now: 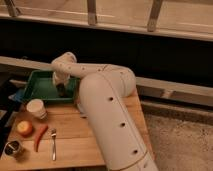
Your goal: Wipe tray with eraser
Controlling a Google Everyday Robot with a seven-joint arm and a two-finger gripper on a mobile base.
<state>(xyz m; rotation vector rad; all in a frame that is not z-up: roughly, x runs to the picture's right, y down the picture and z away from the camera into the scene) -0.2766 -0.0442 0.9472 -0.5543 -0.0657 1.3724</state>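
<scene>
A green tray (pixel 37 86) sits at the back left of the wooden table (pixel 75 142). My gripper (pixel 61 90) reaches down into the tray near its right end, low over the tray floor. A dark shape sits at the gripper's tip. I cannot tell the eraser apart from the gripper there. My white arm (pixel 107 105) curves over the table's right side and hides that part of it.
In front of the tray stand a white cup (pixel 36 107), an orange fruit (pixel 24 128), a red chili (pixel 40 137), a fork (pixel 53 144) and a small metal can (pixel 13 148). A blue item (pixel 19 95) lies at the tray's left corner. A dark wall with a ledge runs behind.
</scene>
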